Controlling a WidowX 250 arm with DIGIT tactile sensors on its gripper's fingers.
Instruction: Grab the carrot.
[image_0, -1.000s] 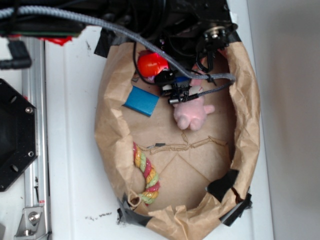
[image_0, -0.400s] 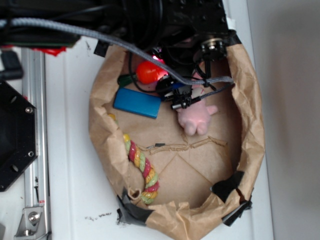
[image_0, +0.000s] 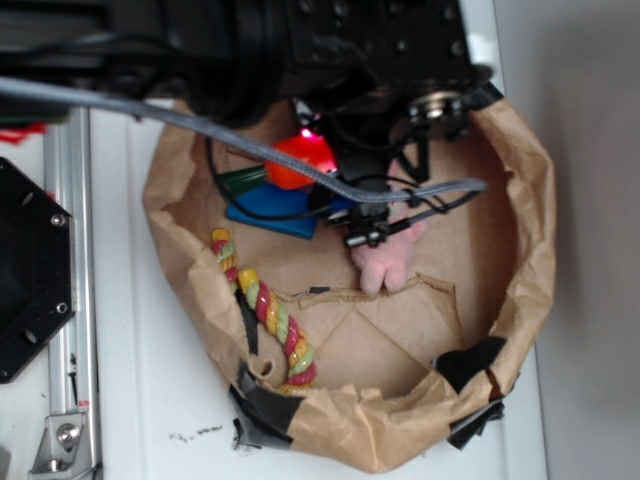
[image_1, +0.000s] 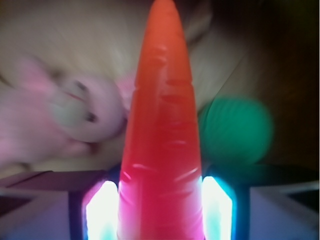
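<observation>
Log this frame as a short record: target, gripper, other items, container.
target: smooth orange tapered toy carrot, held between the fingers, tip pointing away from the wrist camera
gripper: gripper shut on the carrot
other items: pink plush bunny; blue flat block; multicoloured twisted rope toy; green ball
container: crumpled brown paper bag

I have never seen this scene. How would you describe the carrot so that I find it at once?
Look inside the brown paper bag on the white table, at its upper part under the black robot arm. There the pincer is closed on the carrot, beside the pink bunny. It is the only smooth, bright orange, tapered thing; the rope toy is twisted and multicoloured, and the green ball is round.
</observation>
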